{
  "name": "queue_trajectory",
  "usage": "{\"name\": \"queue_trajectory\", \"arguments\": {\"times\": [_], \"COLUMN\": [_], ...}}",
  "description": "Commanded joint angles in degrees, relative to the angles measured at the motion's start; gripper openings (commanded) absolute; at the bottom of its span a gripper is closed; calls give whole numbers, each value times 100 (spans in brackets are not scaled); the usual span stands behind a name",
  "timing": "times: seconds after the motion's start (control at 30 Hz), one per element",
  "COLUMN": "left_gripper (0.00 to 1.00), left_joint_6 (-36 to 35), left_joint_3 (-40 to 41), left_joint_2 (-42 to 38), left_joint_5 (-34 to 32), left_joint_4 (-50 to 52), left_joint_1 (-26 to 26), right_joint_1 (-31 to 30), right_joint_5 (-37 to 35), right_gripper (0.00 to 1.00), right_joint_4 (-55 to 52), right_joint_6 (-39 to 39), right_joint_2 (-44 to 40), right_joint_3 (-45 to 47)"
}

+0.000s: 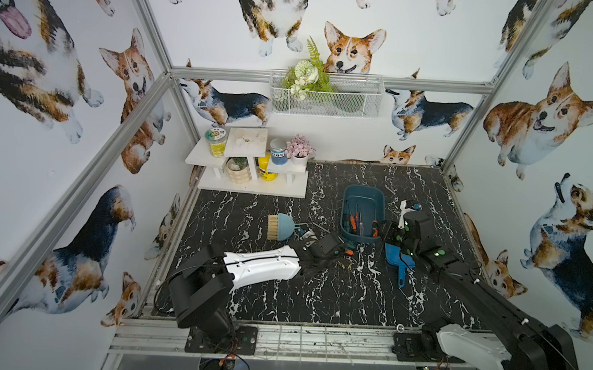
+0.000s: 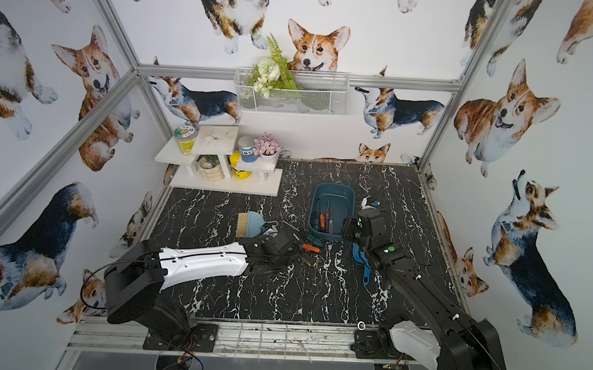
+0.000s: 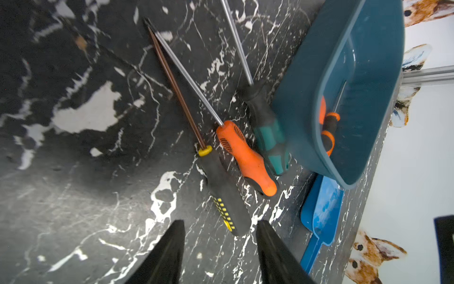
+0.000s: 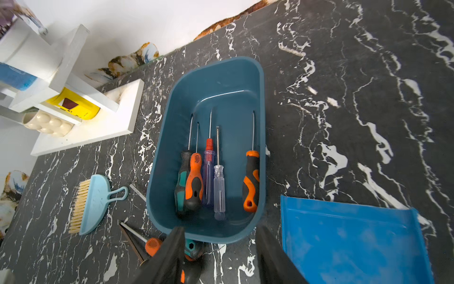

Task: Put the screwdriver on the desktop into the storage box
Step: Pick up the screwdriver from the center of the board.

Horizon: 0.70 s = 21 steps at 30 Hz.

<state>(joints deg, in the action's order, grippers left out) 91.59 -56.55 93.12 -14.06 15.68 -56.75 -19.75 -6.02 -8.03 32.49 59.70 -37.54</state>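
Three screwdrivers lie side by side on the black veined desktop (image 1: pixel 280 299), just beside the teal storage box (image 3: pixel 307 110): a black-and-yellow one (image 3: pixel 221 186), an orange one (image 3: pixel 245 159) and a teal-and-black one (image 3: pixel 267 137). My left gripper (image 3: pixel 222 226) hovers open just behind the black-and-yellow handle's end, gripping nothing. In both top views it sits by the orange screwdriver (image 2: pixel 310 247). The storage box (image 4: pixel 213 98) holds several screwdrivers. My right gripper (image 4: pixel 221 228) hangs open and empty over the box's near wall.
A blue dustpan (image 4: pixel 351 241) lies right of the box, under the right arm. A light-blue hand brush (image 4: pixel 93 204) rests left of the box. A white tiered shelf (image 1: pixel 253 168) with jars stands at the back left. A wire basket (image 1: pixel 326 95) hangs on the wall.
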Motion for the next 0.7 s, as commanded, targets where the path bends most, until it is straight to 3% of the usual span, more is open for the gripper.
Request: {"name": "queue_trajectory", "arguments": {"times": [0.0,0.47,0.67], "left_gripper": [53,53,39], "left_joint_6": [465,701,754], "left_joint_3": [-203,-888,-1266], "left_joint_2": [282,1323,1704], "left_joint_5": [122,482,687], "left_joint_4": [146,342,888], "left_joint_1": [-18,40,85], "right_joint_1": [6,6,6], "right_joint_5": [-126,-65,-118], "right_gripper": [52,52,52], "right_joint_4": [-156,-148,-165], "right_joint_6": [126,100,73], "right_joint_2": [-182,-108,-161], "right_joint_3": [104,45,41]}}
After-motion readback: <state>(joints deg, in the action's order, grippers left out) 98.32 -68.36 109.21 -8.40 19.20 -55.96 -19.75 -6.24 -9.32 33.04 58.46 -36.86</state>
